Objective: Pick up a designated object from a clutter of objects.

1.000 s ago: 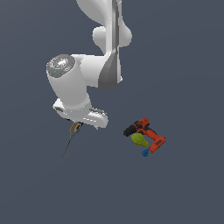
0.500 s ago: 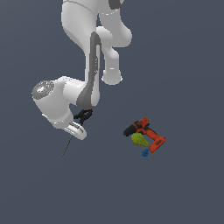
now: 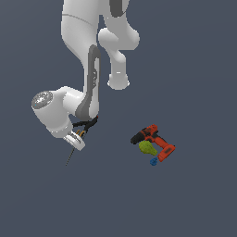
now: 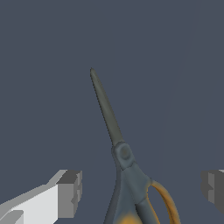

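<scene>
The surface that carries everything is a flat floor of one dark blue-grey colour, with no edges or marks visible.

On it, toward the exterior view's right, a small group of objects lies close together. The red-and-black drill is the biggest one. A yellow-green lumpy object is directly against the drill. A tiny blue object is just beside both of them.

Well apart from this group, toward the exterior view's left, there is a slim dark tool. In the wrist view it has a long thin blade, a round pivot and a handle with an orange-yellow loop. If it touches the floor, I cannot tell.
</scene>
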`<state>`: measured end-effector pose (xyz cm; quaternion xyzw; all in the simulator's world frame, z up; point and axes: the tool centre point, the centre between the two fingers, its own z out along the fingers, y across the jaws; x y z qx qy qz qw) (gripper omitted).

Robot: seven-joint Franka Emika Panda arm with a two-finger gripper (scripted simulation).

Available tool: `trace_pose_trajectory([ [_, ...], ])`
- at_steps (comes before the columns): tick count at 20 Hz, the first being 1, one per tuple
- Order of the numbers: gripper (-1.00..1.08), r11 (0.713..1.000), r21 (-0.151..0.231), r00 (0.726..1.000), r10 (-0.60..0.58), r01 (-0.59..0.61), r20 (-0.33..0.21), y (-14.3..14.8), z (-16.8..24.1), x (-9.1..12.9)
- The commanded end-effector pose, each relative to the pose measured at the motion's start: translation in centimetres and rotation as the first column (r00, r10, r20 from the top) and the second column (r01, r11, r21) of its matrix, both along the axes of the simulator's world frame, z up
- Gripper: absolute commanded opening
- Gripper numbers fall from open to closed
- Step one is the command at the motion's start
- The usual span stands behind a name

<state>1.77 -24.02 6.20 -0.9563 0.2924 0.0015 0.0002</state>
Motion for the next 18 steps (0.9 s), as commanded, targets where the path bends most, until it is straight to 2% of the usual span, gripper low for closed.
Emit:
trace_pose_trajectory([
  [1, 1.0, 1.0, 0.0, 1.0, 0.001, -0.001, 0.001, 0.0, 0.0, 0.0],
  [18, 1.0, 1.0, -0.001, 1.0, -0.003, 0.003, 0.002, -0.1, -5.1, 0.0],
])
